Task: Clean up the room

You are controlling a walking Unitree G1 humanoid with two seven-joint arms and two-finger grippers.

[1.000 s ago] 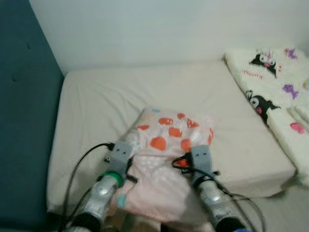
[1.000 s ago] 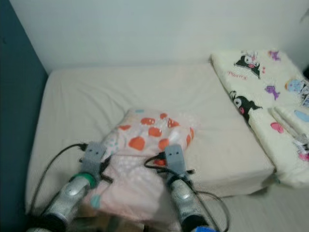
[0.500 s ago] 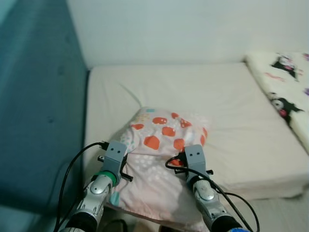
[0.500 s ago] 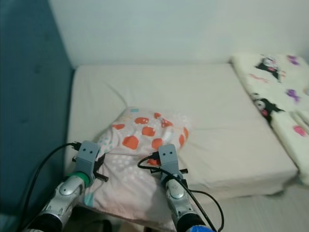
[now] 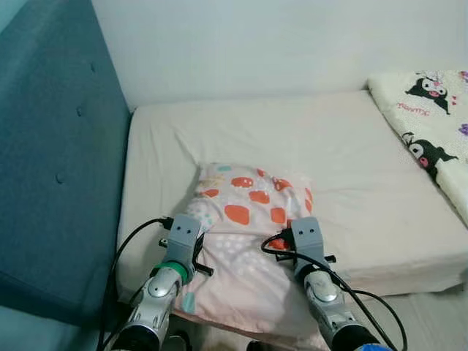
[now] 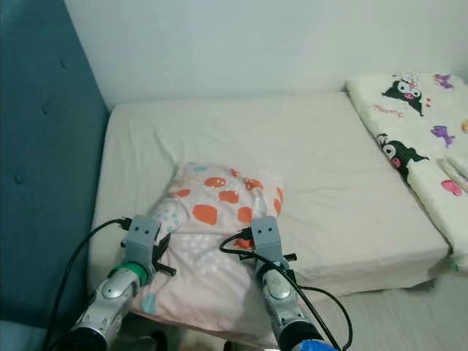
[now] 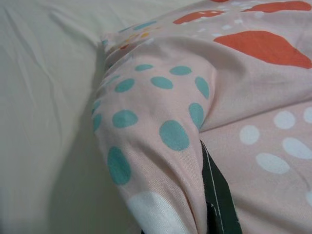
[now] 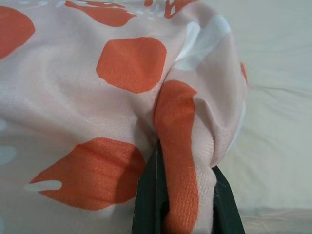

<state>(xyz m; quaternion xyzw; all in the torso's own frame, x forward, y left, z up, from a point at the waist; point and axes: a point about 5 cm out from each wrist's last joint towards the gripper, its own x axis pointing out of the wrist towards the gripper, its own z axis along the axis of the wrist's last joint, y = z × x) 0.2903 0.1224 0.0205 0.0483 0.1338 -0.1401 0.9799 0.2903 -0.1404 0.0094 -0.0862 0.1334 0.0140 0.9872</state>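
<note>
Eye views: pillow (image 5: 245, 219) lies at the bed's (image 5: 351, 146) front edge, toward the left.
Left wrist: left gripper (image 7: 214, 204) pinches the pillow's left edge.
Right wrist: right gripper (image 8: 185, 204) clamps a pillow fold.

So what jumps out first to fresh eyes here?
The pink pillow with orange and teal spots, lying at the near edge of the cream mattress, each side edge pinched by a pincer: left pincer, right pincer. Then the teal tufted headboard at left and the cartoon-print blanket at right.
</note>
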